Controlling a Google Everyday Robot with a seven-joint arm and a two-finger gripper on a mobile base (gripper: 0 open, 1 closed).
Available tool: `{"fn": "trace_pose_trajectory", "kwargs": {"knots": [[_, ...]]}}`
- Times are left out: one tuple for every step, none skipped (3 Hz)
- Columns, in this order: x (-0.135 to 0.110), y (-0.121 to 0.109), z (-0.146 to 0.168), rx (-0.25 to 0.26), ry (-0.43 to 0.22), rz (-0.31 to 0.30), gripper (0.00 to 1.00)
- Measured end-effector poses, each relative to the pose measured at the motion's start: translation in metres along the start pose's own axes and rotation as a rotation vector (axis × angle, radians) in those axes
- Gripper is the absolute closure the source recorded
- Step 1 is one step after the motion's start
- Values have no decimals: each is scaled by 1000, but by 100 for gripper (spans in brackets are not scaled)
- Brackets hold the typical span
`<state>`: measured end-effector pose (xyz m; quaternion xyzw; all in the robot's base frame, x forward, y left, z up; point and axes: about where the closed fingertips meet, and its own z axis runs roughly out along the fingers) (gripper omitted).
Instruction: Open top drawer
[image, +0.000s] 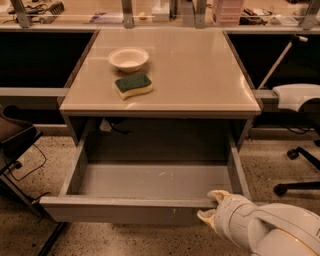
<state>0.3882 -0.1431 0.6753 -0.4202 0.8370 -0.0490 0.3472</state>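
The top drawer of the beige-topped cabinet stands pulled far out, and its shallow grey box interior is empty. My gripper is at the right end of the drawer's front panel. One fingertip hooks over the top rim into the drawer and the other sits against the outer face, and the jaws are opening around the panel. My white arm comes in from the bottom right.
A white bowl and a green-and-yellow sponge lie on the cabinet top. An office chair base stands at the right and a dark chair at the left. Cluttered desks run along the back.
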Motion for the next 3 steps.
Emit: {"fn": "trace_pose_trajectory", "kwargs": {"knots": [[0,0,0,0,0,0,11],[0,0,0,0,0,0,0],[0,0,0,0,0,0,0]]}}
